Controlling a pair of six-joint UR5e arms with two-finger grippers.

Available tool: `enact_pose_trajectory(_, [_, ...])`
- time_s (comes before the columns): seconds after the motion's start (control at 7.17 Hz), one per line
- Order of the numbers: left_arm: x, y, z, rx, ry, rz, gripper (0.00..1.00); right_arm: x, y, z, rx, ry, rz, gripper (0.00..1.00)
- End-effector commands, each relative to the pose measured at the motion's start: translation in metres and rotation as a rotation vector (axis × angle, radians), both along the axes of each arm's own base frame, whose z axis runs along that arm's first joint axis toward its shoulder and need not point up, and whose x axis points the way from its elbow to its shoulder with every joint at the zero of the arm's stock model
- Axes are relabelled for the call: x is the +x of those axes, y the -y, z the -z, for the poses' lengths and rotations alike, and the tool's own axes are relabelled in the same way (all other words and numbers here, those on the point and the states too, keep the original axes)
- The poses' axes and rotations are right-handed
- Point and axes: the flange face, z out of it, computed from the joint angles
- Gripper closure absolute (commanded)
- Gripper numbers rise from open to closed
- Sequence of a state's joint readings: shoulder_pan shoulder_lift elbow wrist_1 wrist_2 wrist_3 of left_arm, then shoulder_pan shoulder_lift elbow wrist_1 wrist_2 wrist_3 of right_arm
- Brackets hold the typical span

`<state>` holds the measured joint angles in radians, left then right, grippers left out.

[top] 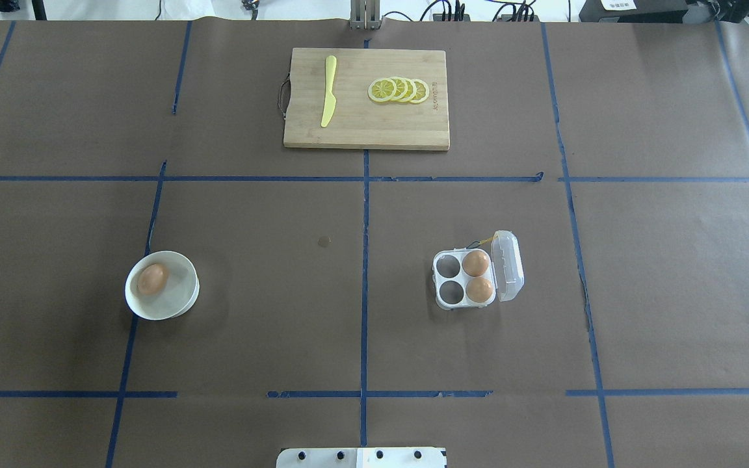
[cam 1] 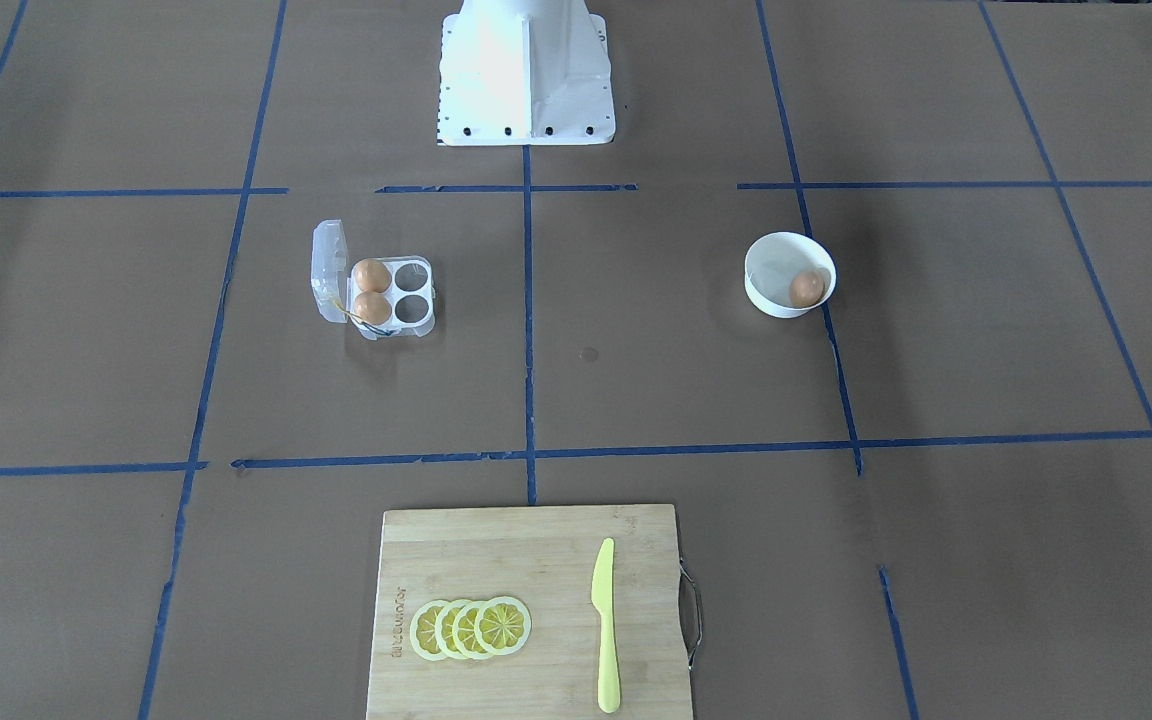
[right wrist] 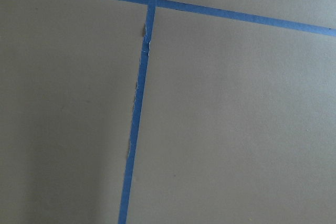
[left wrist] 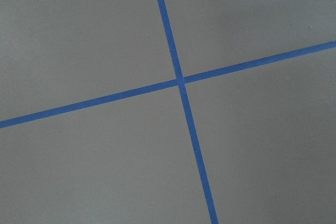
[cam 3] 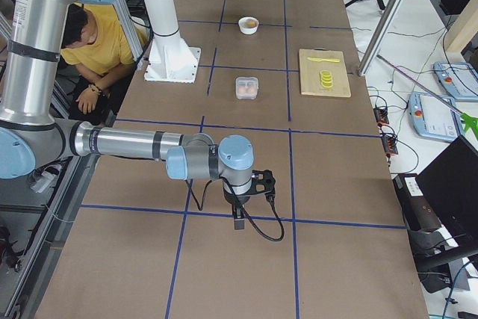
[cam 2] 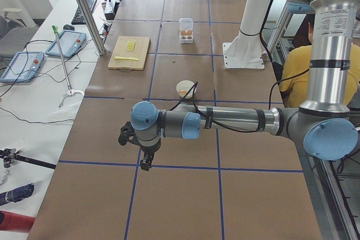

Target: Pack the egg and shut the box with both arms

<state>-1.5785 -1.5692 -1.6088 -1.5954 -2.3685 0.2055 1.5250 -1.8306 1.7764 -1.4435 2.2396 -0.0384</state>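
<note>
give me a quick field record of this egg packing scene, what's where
loose egg: in bowl, robot's left side
box: robot's right side, lid open
cells: two eggs next to lid, two empty
left gripper: hangs far from bowl, open or shut unclear
right gripper: hangs far from box, open or shut unclear
board: holds knife, lemon slices

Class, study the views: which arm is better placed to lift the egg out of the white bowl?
The left arm. The egg lies in the white bowl on the robot's left half of the table; the open egg carton sits on its right half.
</note>
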Motion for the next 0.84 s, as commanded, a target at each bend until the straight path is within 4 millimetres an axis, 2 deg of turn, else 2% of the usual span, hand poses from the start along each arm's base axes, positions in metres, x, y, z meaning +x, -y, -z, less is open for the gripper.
enact_pose_trajectory(0.0, [0.0, -0.001, 0.0, 0.003, 0.002, -0.001, 0.0, 0.0, 0.0, 0.0, 0.0, 0.002, 0.0, 0.0])
enact_pose_trajectory(0.56, [0.0, 0.003, 0.005, 0.032, 0.002, 0.0, 0.0, -0.012, 0.003, 0.026, 0.028, 0.13, 0.015, 0.0])
enact_pose_trajectory(0.7, [0.002, 0.004, 0.002, 0.072, 0.011, 0.0, 0.0, -0.013, 0.013, 0.039, 0.059, 0.133, 0.016, 0.0])
